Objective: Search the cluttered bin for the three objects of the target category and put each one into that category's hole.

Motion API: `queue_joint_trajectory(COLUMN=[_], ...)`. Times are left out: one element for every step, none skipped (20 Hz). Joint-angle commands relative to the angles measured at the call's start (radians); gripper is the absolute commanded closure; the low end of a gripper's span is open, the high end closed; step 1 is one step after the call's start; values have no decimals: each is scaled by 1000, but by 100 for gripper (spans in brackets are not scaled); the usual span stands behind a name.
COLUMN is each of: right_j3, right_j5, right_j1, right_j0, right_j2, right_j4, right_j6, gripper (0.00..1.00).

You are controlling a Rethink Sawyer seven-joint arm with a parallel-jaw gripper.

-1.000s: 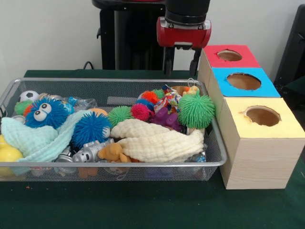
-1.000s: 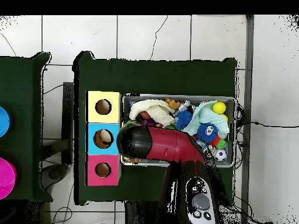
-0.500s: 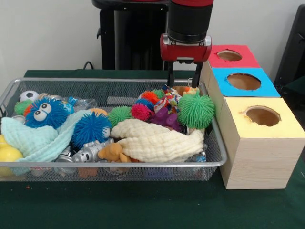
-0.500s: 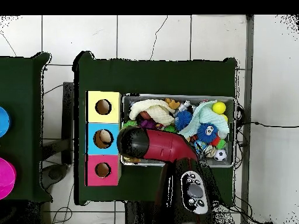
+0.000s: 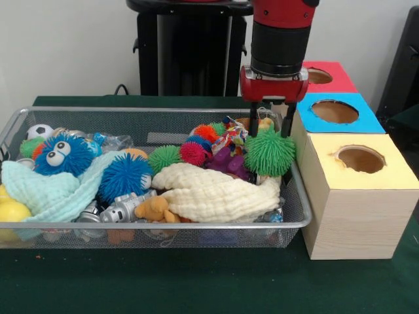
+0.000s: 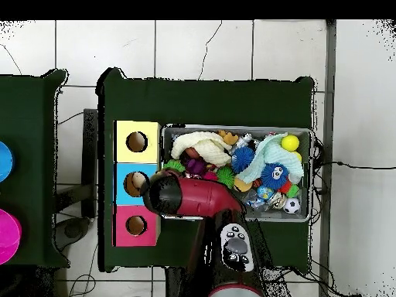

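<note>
The wire mesh bin [image 5: 163, 226] is full of toys; it also shows in the overhead view [image 6: 236, 128]. My gripper [image 5: 271, 125] is open and hangs low over the bin's far right corner, above a green puffer ball [image 5: 270, 152]. A small cream and tan plush [image 5: 264, 122] shows between its fingers [image 5: 253, 122]; I cannot tell if they touch it. A tan-orange plush [image 5: 156, 209] lies at the bin's front under a cream cloth [image 5: 216, 193], and shows in the overhead view [image 6: 228, 138]. No striped plush shows. The red-topped box's hole [image 5: 319, 76] [image 6: 136, 225] is just right of the arm.
Blue-topped [image 5: 335, 112] and yellow-topped [image 5: 360, 159] boxes stand in a row with the red one along the bin's right side. Blue puffer balls [image 5: 124, 175], silver toy robots [image 5: 121, 209], a mint cloth [image 5: 39, 190] and a yellow ball [image 5: 12, 210] fill the bin's left.
My gripper has moved to the picture's right in the front view and come down into the bin's far right corner. The toys have not moved.
</note>
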State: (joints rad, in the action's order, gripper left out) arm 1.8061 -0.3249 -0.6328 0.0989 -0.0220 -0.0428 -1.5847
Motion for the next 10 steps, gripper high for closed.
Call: queue_joint_trajectory(right_j3=[65,66,54,54,53,53,51,54,61,65], right_j5=[28,27,17,15,6,-2,-9,-13,-14,-15], right_j1=[79,82,94,97,100,103,100,97,93,89], right_j0=[-31,-39,-59,-66,-76,-86,-99,-105,-111,-117], right_j2=[-17,-26,-51,-60,-73,-86,-103,-109,-114,-118], right_j4=[-74,-79,-86,-92,-99,-107,-113,-119,-124,-129], right_j6=[-299,-301,-313,-315,-321,-327,-331,-331,-333,-334], gripper=[0,0,0,0,0,0,0,0,0,0])
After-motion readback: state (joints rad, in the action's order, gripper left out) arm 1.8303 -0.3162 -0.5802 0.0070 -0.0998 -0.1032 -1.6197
